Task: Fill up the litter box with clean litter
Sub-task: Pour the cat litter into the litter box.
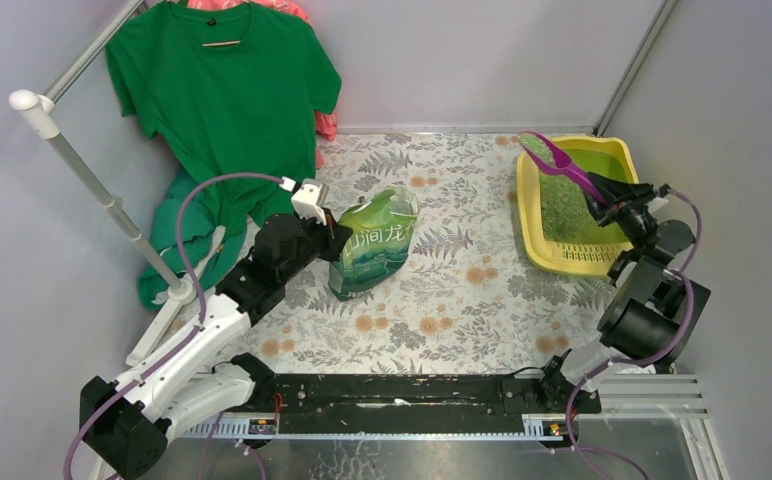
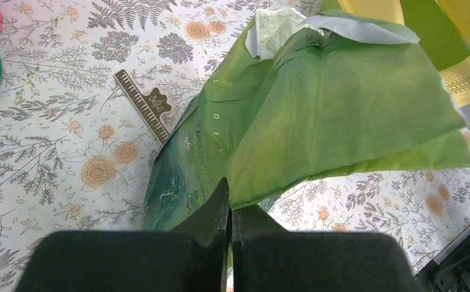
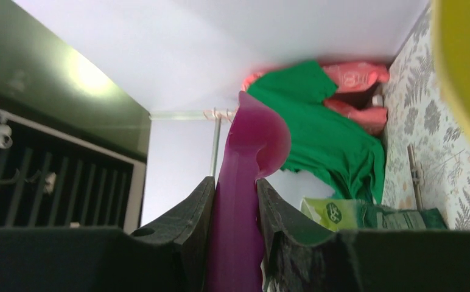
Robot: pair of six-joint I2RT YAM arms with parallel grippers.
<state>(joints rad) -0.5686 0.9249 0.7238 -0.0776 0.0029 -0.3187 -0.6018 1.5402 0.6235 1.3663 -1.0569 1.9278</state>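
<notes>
Grey-walled booth, surface [image 1: 462,300] covered in a floral print. Upper left: green T-shirt [image 1: 224,90] on a hanger, pink garment [image 1: 327,125] behind it, white rack pole [image 1: 92,180]. Left of centre: left fingers [image 2: 226,204] pinched tight on the edge of the green bag [image 1: 374,245]. A clip [image 2: 144,103] lies flat beside the bag. Upper right: yellow litter box [image 1: 537,235] near the right wall, clean litter [image 1: 562,210] inside. Right fingers [image 1: 602,203] clamp the purple scoop [image 1: 560,162] by its handle, bowl raised over the box.
</notes>
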